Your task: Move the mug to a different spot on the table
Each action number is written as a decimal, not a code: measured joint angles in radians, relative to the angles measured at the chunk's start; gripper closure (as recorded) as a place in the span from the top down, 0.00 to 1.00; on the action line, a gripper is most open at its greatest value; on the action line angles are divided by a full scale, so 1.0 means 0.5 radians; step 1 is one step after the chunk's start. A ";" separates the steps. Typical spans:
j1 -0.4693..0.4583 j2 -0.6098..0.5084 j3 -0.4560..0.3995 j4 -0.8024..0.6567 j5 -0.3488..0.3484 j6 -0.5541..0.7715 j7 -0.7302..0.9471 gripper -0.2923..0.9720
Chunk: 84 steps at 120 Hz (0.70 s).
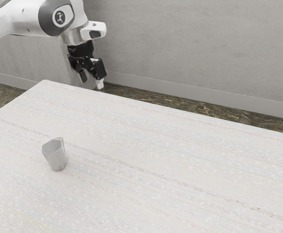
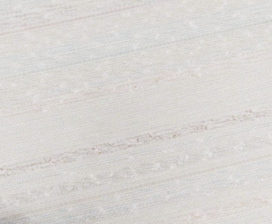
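Gripper (image 1: 91,81) hovering open and empty at far left; approach pending, needing descent nearer to the mug (image 1: 55,154).

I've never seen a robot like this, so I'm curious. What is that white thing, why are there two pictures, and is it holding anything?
That is a white robot arm. At its end sits a black two-finger gripper, which works as its hand. One picture comes from a camera beside the arm. The other comes from a camera on the hand, looking down at the pale streaky table. One small grey angular mug stands on the table, toward the exterior view's left. The gripper hangs in the air near the table's far edge, well away from the mug. Its fingers are open and it holds nothing.
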State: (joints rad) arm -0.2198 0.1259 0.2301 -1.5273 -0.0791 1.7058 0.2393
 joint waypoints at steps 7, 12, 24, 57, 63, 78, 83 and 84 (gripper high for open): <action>-0.001 0.009 0.001 0.026 0.003 -0.045 -0.013 0.73; -0.002 0.009 0.001 0.026 0.004 -0.070 -0.025 0.74; -0.002 0.010 0.008 0.011 0.042 -0.108 -0.074 0.75; 0.396 0.114 0.145 -0.182 0.035 -0.015 -0.162 0.76; 0.417 0.138 0.171 -0.185 -0.038 0.011 -0.176 0.77; 0.429 0.211 0.196 -0.217 -0.158 0.073 -0.218 0.77; 0.428 0.221 0.198 -0.261 -0.176 0.103 -0.232 0.77; 0.428 0.223 0.198 -0.271 -0.179 0.110 -0.235 0.77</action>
State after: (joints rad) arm -0.0059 0.2373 0.3291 -1.6626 -0.1685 1.7609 0.1219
